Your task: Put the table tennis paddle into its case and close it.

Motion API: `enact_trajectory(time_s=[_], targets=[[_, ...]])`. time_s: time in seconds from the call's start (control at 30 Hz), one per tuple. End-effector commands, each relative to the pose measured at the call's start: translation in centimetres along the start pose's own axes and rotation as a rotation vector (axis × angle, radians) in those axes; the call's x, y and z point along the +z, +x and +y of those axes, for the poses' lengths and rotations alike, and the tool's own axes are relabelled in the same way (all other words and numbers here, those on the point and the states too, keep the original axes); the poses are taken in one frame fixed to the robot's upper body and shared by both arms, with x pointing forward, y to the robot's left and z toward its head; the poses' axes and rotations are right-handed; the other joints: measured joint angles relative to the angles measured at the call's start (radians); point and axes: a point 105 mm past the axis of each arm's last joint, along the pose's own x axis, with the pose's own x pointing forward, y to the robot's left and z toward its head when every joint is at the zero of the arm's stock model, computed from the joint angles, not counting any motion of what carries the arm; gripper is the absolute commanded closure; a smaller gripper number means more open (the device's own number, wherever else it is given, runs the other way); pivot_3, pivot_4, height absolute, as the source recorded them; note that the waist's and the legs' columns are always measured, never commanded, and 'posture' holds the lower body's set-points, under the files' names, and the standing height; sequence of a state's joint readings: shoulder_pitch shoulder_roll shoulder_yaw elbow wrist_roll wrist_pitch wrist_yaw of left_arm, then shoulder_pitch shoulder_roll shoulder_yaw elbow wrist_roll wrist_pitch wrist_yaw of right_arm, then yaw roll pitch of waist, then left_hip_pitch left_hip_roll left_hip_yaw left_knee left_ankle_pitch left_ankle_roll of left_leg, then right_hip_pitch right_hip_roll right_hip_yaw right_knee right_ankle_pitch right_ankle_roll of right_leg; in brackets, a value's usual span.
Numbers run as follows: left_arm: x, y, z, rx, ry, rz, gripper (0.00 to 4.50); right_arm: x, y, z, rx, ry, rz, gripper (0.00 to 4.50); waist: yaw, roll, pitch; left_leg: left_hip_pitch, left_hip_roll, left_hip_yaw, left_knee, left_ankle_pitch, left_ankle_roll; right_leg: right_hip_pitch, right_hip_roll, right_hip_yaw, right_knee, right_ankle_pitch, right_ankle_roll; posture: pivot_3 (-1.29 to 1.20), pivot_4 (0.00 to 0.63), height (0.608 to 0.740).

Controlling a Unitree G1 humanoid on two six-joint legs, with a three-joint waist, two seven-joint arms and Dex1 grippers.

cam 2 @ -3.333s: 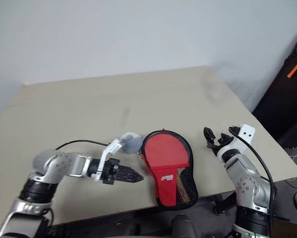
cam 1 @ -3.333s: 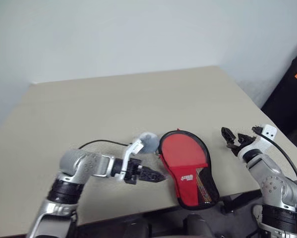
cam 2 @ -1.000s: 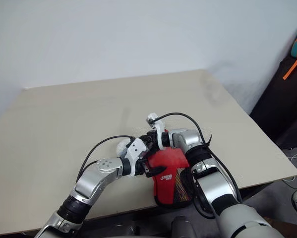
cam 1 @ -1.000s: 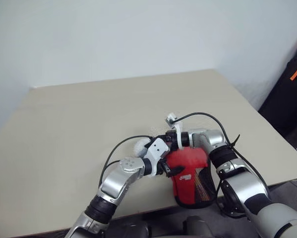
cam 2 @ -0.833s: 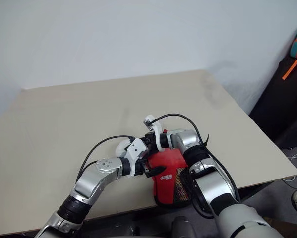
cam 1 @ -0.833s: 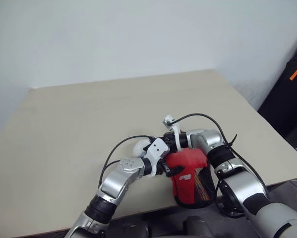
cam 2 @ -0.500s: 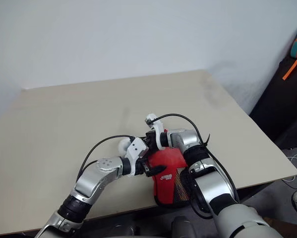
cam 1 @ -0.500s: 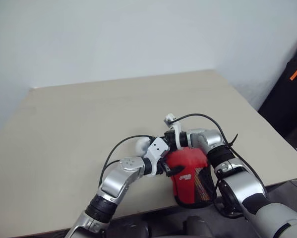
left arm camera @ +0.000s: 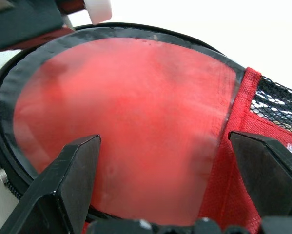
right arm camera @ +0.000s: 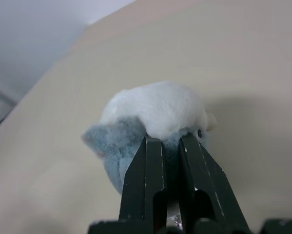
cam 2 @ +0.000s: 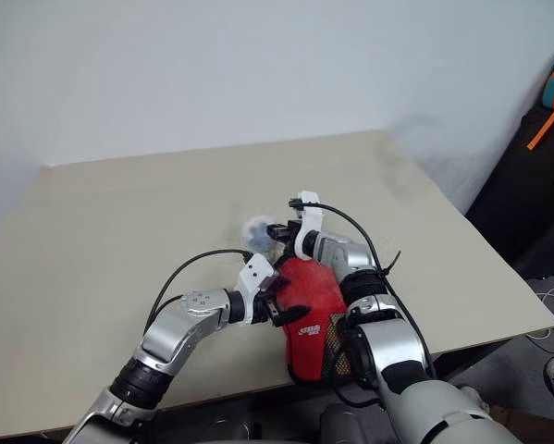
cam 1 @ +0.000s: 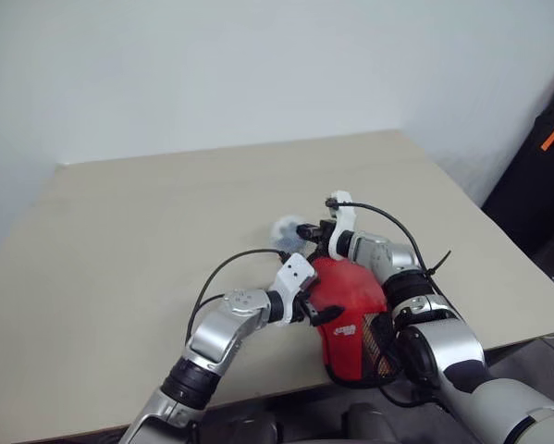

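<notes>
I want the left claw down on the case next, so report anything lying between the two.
Nothing visible does. The left claw stands open right over the case, its clear window directly ahead. The right claw pinches the fluffy ball beyond the case's round end, off that path.

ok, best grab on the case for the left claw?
Probably the black-edged rim of the case at its round clear-window end, approached from the robot's left. It lies flat on the table, so only the edge offers a pinch; the open left claw is already over the case.
</notes>
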State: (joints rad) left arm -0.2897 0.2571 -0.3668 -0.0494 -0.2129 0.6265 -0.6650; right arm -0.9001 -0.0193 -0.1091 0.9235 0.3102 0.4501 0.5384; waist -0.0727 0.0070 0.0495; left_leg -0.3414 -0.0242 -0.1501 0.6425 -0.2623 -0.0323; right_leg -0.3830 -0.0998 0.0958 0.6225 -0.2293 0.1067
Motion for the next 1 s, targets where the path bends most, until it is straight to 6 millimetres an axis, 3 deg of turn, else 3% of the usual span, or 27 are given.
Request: enact_trajectory(time_s=[0.03,0.33,0.5,0.6,0.8,1.0], targets=[[-5.1,-0.3,0.8,0.039,-0.13,0.179,0.0,4.2,-0.7,-1.2,-0.092,-0.041,-0.146,4.49,0.0,0.0,0.0,0.0,0.0,0.0,0.0,0.0,0.0,0.0,0.0,0.0,0.0,0.0,0.0,0.0,0.0,0.74],[-5.0,-0.4,1.3,0.056,-0.135,0.173,0.0,6.9,-4.4,-6.5,-0.303,0.015,-0.278,4.49,-0.002,0.0,0.0,0.0,0.0,0.0,0.0,0.0,0.0,0.001,0.0,0.0,0.0,0.0,0.0,0.0,0.0,0.74],[-5.0,-0.3,1.3,0.056,-0.136,0.173,0.0,7.8,-7.6,-9.1,-0.398,0.034,-0.334,4.49,0.0,0.0,0.0,0.0,0.0,0.0,0.0,0.0,0.0,0.002,0.0,0.0,-0.001,0.0,0.0,0.0,0.0,0.74],[-5.0,-0.3,1.3,0.051,-0.135,0.175,0.0,8.1,-10.6,-10.2,-0.423,0.024,-0.359,4.49,0.001,0.001,0.0,0.0,-0.001,0.0,0.0,0.0,0.0,0.002,0.0,0.0,-0.001,0.0,0.0,0.0,0.0,0.74],[-5.1,-0.1,1.1,0.025,-0.13,0.185,0.0,6.9,-16.9,-11.2,-0.473,0.054,-0.394,4.49,0.002,0.002,-0.001,0.001,-0.001,0.0,0.001,0.0,0.0,0.004,-0.001,0.0,-0.002,-0.001,0.001,0.0,0.0,0.74],[-5.2,-0.2,1.0,0.008,-0.127,0.195,0.0,3.5,-22.4,-11.6,-0.561,0.168,-0.463,4.49,0.01,0.002,0.0,0.0,-0.001,0.0,0.001,0.0,0.0,0.005,-0.002,0.0,-0.005,-0.002,0.003,0.0,0.0,0.74]])
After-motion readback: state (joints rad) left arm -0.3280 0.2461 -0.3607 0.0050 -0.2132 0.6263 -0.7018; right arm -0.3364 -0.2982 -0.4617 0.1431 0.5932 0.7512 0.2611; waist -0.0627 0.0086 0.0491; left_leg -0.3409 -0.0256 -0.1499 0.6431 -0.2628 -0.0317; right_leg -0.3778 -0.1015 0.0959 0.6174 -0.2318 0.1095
